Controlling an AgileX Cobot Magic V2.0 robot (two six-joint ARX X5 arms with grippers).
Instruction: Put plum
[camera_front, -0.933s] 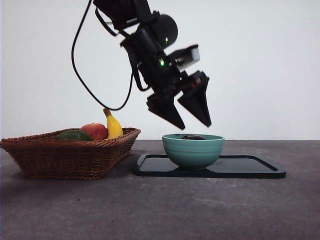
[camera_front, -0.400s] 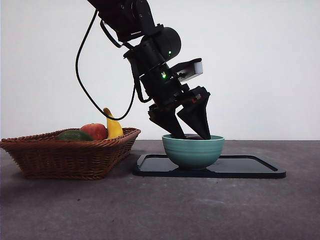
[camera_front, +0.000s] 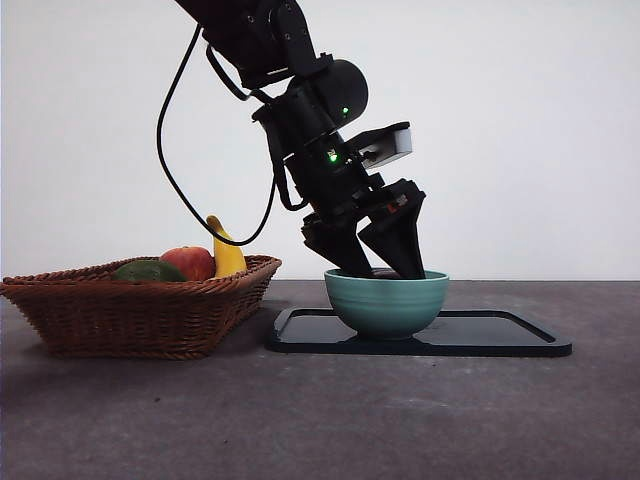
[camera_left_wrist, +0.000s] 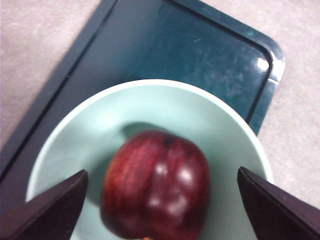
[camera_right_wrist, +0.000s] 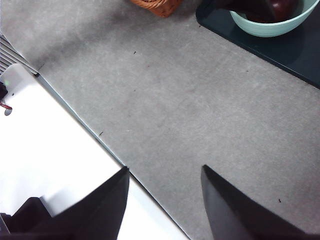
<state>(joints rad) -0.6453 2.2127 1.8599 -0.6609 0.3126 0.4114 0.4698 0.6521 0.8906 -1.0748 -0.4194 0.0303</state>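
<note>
The left gripper (camera_front: 380, 268) has lowered into the bowl (camera_front: 386, 303); its spread jaws flank the plum (camera_left_wrist: 157, 184), centred between them.

Bowl (camera_front: 386, 305) wall hides plum (camera_front: 385, 273) — only its top shows.

A wicker basket (camera_front: 140, 318) is sitting toward the table's left edge, holding an apple (camera_front: 189, 262), a banana (camera_front: 226, 251) and a green fruit (camera_front: 148, 271). A teal bowl (camera_front: 386, 305) is standing on a dark tray (camera_front: 500, 336) nearer the middle.
</note>
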